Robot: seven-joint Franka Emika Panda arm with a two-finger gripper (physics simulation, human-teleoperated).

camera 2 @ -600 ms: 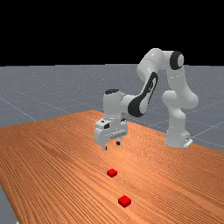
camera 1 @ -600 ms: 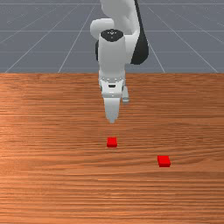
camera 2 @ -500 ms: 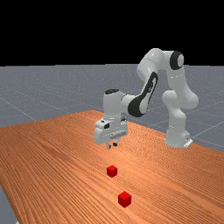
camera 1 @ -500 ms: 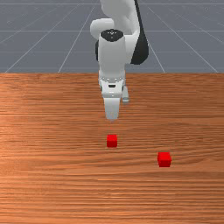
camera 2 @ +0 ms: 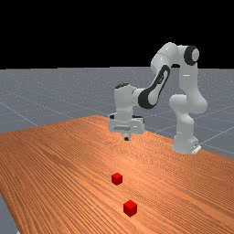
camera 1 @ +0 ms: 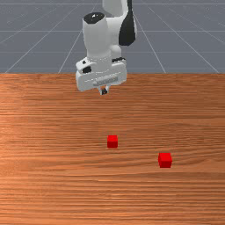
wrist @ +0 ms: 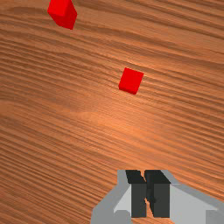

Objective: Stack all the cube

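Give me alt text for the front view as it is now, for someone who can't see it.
A red cube and a second red cube, nearer the camera and toward the front view's right, sit apart on a wooden table. Behind them, a white Panda arm hovers with closed, empty jaws above the table.

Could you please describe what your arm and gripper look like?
My arm is white, with smooth, rounded segments and black sections at some joints. My gripper has a wide, pale body and two short fingers with dark, blocky tips.
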